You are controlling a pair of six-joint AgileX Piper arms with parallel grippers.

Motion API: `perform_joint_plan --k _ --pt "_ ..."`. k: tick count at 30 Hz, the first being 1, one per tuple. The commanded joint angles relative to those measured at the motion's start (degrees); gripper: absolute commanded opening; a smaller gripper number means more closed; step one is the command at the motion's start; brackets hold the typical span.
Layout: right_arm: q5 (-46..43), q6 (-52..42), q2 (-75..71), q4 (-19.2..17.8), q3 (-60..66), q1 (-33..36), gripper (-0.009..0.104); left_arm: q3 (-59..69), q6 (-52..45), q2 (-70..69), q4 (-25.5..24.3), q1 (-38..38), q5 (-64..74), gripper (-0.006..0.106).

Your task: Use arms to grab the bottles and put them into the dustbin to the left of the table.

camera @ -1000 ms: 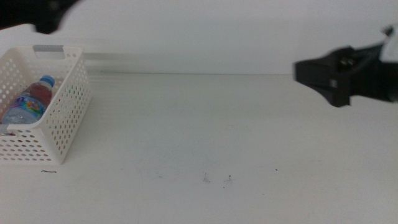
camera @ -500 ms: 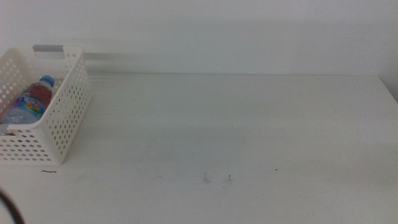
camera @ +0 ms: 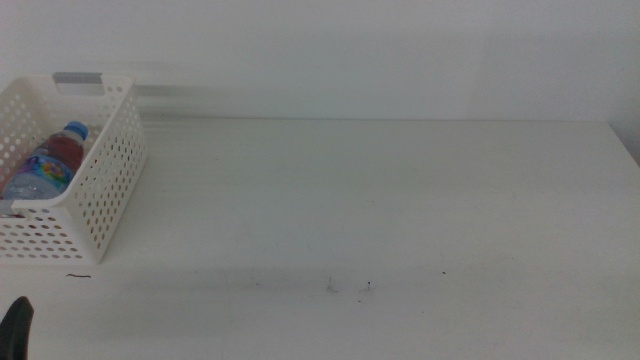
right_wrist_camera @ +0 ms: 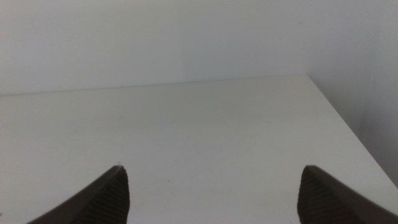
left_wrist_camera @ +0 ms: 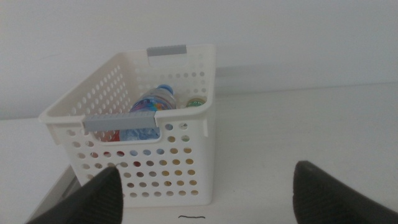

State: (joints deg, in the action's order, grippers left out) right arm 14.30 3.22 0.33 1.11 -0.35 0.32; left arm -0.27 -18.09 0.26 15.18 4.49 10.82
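The white perforated dustbin (camera: 100, 190) stands at the table's left edge, also seen in the left wrist view as the dustbin (left_wrist_camera: 161, 168). Inside it lies a clear blue-capped water bottle (camera: 50, 160), the same bottle (left_wrist_camera: 152, 106) showing beside a green-labelled item (left_wrist_camera: 196, 102) and something red. My left gripper (left_wrist_camera: 208, 193) is open and empty, low and short of the bin's near wall; only its tip (camera: 15, 325) shows in the middle view's bottom left corner. My right gripper (right_wrist_camera: 211, 193) is open and empty over bare table, out of the middle view.
The dustbin's grey handles (left_wrist_camera: 121, 121) sit on its near and far rims. Small dark specks (camera: 350, 287) mark the table's front middle. The table's right edge (right_wrist_camera: 348, 130) runs close to the right gripper.
The right arm has pulled back out of the middle view to the right. The left arm has left the upper left corner, and its tip now shows at the bottom left.
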Motion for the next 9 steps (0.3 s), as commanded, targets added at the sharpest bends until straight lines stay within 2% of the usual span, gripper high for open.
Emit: perform_joint_plan --k 1,9 --pt "-1.1 -0.2 -0.3 -1.1 0.3 -0.4 0.093 0.3 0.4 -0.3 -0.1 0.1 -0.1 0.094" --pt "-0.7 -0.2 -0.3 -1.1 0.3 -0.4 0.093 0.3 0.4 -0.3 -0.4 0.1 -1.2 0.094"
